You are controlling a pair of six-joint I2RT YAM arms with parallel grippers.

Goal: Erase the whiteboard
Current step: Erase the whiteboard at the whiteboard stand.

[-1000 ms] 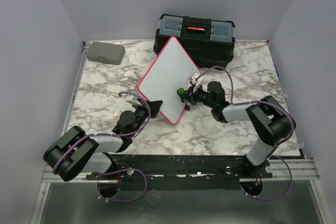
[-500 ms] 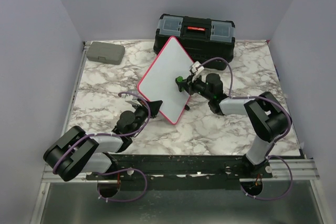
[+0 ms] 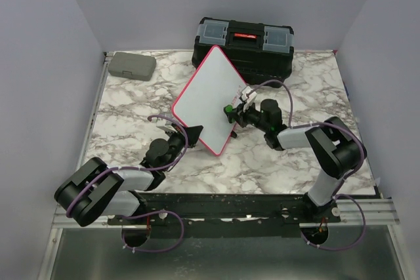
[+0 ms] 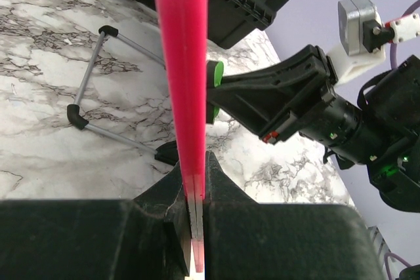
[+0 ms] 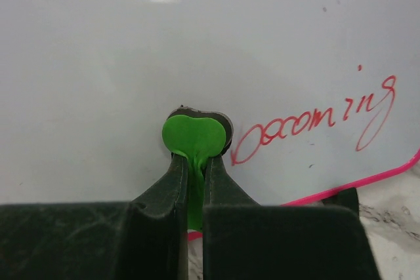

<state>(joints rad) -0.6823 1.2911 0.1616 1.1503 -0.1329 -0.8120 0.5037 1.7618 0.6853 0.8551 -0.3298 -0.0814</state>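
The left gripper clamped the whiteboard's edge; the right gripper's tightly pinched eraser, pushing toward the 3 o'clock writing, could tip it.

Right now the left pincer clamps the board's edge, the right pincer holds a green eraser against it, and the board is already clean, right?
Not clean: the right wrist view shows red writing on the board beside the eraser. The rest stands.
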